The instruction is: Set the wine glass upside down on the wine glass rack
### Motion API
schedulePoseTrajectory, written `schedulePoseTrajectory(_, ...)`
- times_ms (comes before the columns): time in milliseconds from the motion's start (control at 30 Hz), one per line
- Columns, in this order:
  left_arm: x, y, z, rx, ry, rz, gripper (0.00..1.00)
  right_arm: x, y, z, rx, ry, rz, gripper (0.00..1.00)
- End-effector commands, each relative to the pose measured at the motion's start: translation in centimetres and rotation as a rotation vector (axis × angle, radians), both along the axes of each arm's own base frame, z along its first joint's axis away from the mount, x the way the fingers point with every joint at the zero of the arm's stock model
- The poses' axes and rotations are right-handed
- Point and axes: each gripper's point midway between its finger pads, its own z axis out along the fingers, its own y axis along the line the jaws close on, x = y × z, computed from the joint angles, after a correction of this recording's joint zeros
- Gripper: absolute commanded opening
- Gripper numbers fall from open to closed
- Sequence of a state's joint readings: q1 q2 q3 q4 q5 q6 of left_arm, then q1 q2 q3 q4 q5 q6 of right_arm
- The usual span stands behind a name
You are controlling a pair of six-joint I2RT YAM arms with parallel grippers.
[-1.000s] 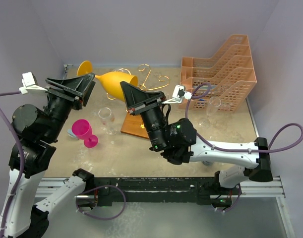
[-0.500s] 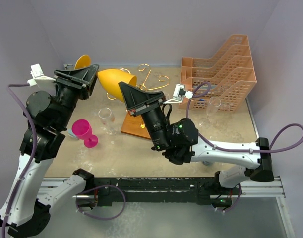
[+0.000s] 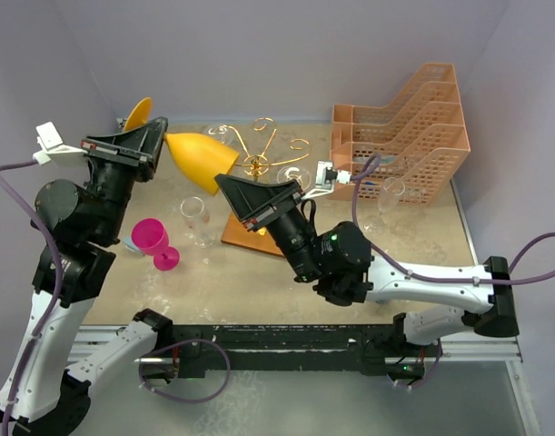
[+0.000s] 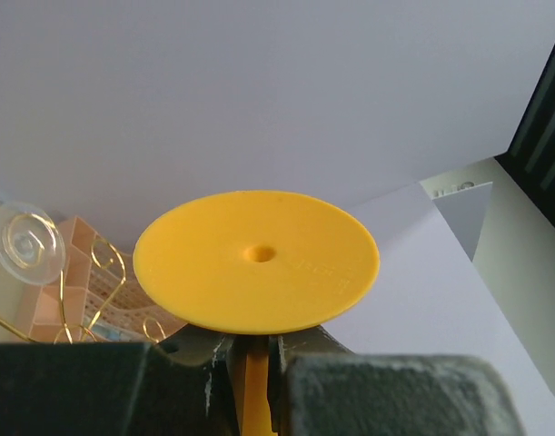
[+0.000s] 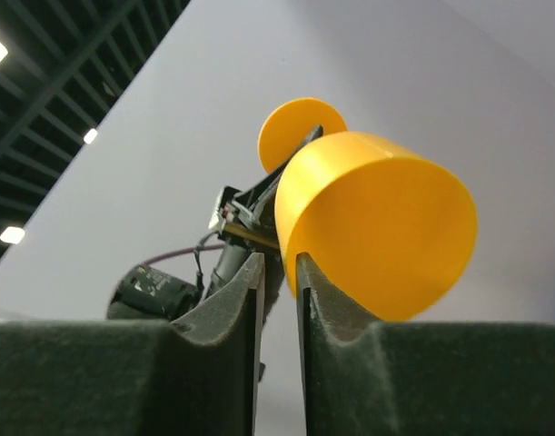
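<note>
My left claw (image 4: 252,350) was clamped on the stem of the yellow wine glass (image 3: 201,156), holding it sideways in the air just left of the gold wine glass rack (image 3: 255,165). My right claw (image 5: 279,272) stood narrowly parted, its 2 fingers gripping nothing, close by the bowl's rim.

Wine glass (image 3: 200,156) is up off the counter, opaque yellow, tipped on its side in the air. Its wide bowl mouth faces right toward the rack and its flat round foot points to the back-left corner. The left claw (image 3: 157,143) pinches its thin stem just under that foot. The wine glass rack (image 3: 253,166) stands upright just beside the bowl's rim, mid-back of the counter, with gold scrolled wire arms fanning from a centre post and a brown wooden base partly hidden.
</note>
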State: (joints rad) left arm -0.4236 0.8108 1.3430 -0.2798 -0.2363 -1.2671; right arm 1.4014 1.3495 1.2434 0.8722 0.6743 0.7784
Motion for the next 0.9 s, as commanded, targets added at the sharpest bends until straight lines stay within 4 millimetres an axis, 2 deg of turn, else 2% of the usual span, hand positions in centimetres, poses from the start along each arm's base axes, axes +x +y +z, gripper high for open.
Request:
schedulePoseTrajectory(0,-0.7,1.8,2.7,0.063,-0.129,0.097,0.00,-1.0,-2.2,1.4,0.004,0.005,0.038,0.35)
schedulePoseTrajectory(100,-1.0,1.8,2.9,0.129,-0.151,0.106,0.00,-0.6,-2.5,-0.2,-0.086,0.089,0.031,0.55)
schedulePoseTrajectory(167,-1.3,1.2,3.4,0.193,-0.180,0.086,0.00,-0.4,-3.3,-1.1,-0.131,0.127,0.020,0.59)
schedulePoseTrajectory(367,-2.0,-0.3,3.4,0.435,-0.235,0.027,0.00,-0.6,-6.1,-1.6,-0.219,0.148,-0.001,0.61)
schedulePoseTrajectory(500,-3.1,-1.7,2.4,0.630,-0.308,-0.043,0.00,-1.2,-8.0,-0.4,-0.223,0.115,0.008,0.62)
schedulePoseTrajectory(600,-3.3,-2.0,1.0,0.746,-0.313,-0.061,0.00,-1.6,-9.5,0.4,-0.219,0.099,0.015,0.62)
schedulePoseTrajectory(733,-4.1,-2.7,-0.4,0.856,-0.370,-0.113,0.00,-1.8,-10.2,0.1,-0.255,0.144,0.029,0.63)
schedulePoseTrajectory(867,-6.1,-5.4,-2.8,0.994,-0.530,-0.280,0.00,-3.2,-9.7,0.8,-0.226,0.096,0.112,0.63)
